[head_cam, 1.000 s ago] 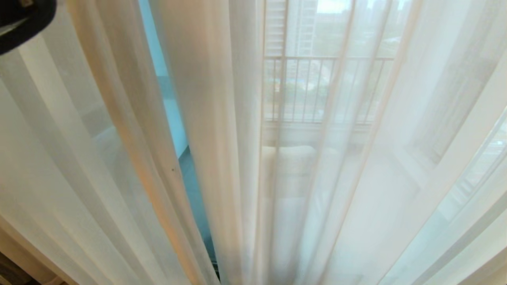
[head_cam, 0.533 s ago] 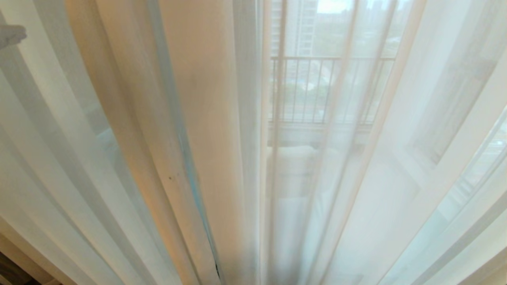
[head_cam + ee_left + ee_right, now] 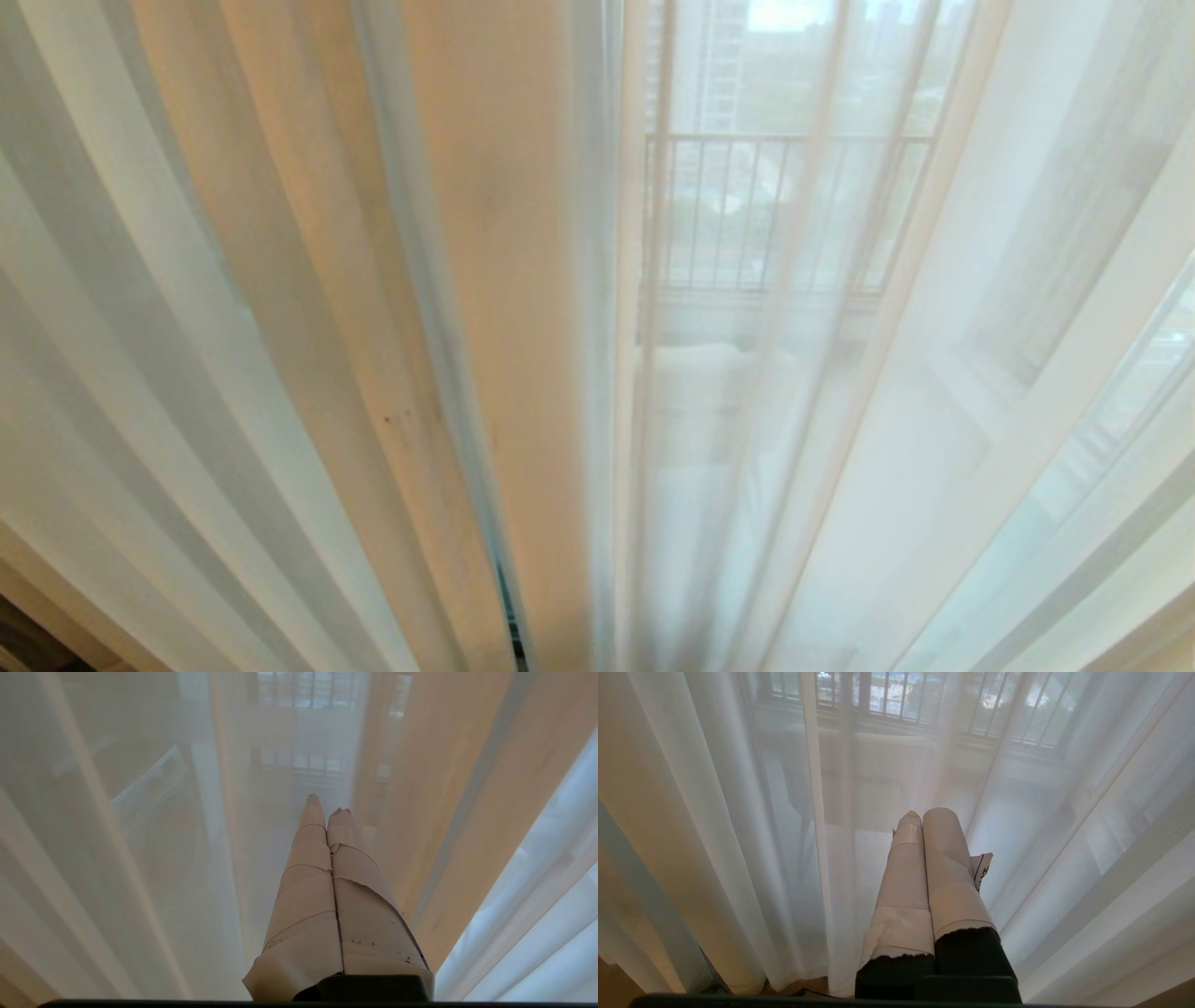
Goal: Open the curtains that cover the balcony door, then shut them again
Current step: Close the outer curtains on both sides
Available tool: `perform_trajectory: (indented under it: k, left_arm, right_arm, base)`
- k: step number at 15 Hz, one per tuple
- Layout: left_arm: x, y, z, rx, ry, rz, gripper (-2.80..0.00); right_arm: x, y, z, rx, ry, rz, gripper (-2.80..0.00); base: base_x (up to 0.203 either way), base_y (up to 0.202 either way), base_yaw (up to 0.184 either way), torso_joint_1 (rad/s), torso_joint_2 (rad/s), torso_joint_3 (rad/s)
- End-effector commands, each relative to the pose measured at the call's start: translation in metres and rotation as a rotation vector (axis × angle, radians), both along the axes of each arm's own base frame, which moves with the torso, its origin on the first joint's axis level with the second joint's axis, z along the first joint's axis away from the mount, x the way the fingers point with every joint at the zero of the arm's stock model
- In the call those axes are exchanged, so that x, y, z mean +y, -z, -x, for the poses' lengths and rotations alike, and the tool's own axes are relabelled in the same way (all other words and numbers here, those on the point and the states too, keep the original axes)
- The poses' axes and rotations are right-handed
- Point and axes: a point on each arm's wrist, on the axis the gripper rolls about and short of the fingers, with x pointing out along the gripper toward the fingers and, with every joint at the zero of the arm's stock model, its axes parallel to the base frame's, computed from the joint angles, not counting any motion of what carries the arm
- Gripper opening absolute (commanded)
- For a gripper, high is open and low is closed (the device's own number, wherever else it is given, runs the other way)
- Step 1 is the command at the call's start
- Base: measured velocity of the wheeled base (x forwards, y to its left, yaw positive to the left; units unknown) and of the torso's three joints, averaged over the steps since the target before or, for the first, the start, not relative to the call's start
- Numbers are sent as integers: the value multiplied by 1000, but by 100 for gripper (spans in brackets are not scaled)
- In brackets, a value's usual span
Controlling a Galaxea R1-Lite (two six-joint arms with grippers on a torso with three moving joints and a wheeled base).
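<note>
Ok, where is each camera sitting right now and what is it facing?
Head view: on the head, facing the curtains close up, balcony railing beyond; no arm shows.
Left wrist view: behind the left gripper, taped fingers shut, pointing at the sheer folds.
Right wrist view: behind the right gripper, shut, facing the sheers low down.
Shared: all three see the railing through the fabric.

Sheer curtains [image 3: 233,308] hang right across my head view, fold against fold, leaving only a thin dark slit low at the centre. My left gripper [image 3: 325,804], fingers pressed together, points into fabric on every side. My right gripper [image 3: 924,814] faces sheers too; a railing [image 3: 901,700] shows beyond.
</note>
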Motion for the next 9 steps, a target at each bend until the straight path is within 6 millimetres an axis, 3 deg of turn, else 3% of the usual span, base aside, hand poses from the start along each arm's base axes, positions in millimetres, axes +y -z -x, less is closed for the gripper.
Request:
perform_trajectory:
  k: [1,5,9]
  left_arm:
    - [9,16,20,-21,-39,4,-280]
    - [14,51,48,-36,-44,0,-280]
    - [13,98,58,21,-41,-6,-280]
  right_arm:
    - [0,0,0,1,-1,1,-280]
    - [0,0,0,1,-1,1,-280]
    - [0,0,0,1,-1,1,-280]
  base:
    - [0,0,0,0,0,0]
    - [0,0,0,0,0,0]
    - [0,0,0,0,0,0]
